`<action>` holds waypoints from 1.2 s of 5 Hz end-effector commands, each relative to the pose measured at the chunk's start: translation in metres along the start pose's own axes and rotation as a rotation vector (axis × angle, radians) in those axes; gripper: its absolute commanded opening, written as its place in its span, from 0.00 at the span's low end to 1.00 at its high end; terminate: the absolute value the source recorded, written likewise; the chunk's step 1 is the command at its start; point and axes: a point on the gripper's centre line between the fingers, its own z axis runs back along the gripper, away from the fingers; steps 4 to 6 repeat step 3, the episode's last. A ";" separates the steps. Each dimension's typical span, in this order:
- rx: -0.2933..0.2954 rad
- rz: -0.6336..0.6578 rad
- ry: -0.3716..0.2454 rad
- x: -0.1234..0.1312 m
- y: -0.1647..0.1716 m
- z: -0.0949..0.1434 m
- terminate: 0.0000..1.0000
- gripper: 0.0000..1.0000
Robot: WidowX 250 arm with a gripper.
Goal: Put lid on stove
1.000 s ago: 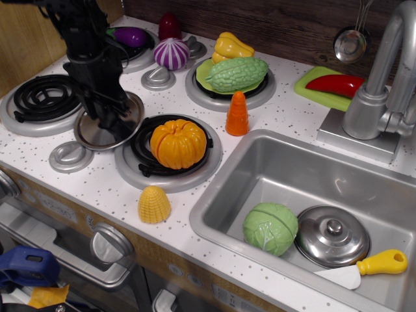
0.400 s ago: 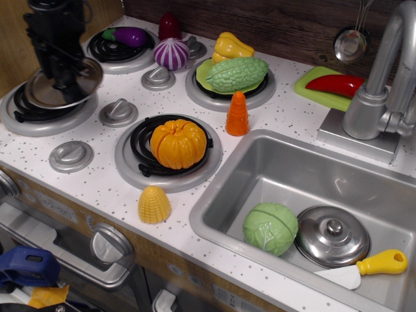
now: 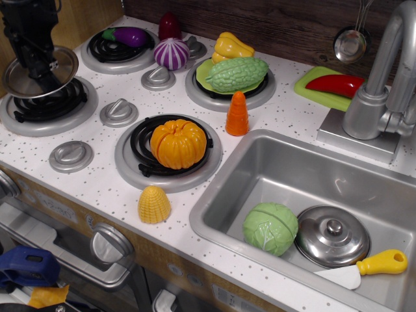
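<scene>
The lid (image 3: 57,67), flat, round and shiny steel, hangs tilted in my black gripper (image 3: 40,73) at the far left. The gripper is shut on the lid's middle and hides its knob. It holds the lid just above the front-left coil burner (image 3: 49,104) of the white speckled stove (image 3: 104,188). The arm comes down from the top left corner. The other front burner (image 3: 170,156) carries an orange pumpkin (image 3: 178,143).
An eggplant (image 3: 130,36), an onion (image 3: 171,53), a green gourd (image 3: 236,73), a yellow pepper (image 3: 232,46) and an orange carrot (image 3: 237,114) stand around the rear burners. A corn piece (image 3: 154,204) lies near the front edge. The sink (image 3: 273,162) holds a cabbage (image 3: 270,228), a domed lid (image 3: 332,236) and a spatula (image 3: 367,266).
My gripper has carried the lid leftward and up from between the two front burners to above the front-left burner. Nothing else moved.
</scene>
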 end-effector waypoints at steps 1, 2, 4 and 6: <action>0.044 -0.012 -0.059 0.005 0.013 0.000 0.00 0.00; 0.049 -0.018 -0.077 0.007 0.011 -0.005 0.00 1.00; 0.049 -0.018 -0.077 0.007 0.011 -0.005 1.00 1.00; 0.049 -0.018 -0.077 0.007 0.011 -0.005 1.00 1.00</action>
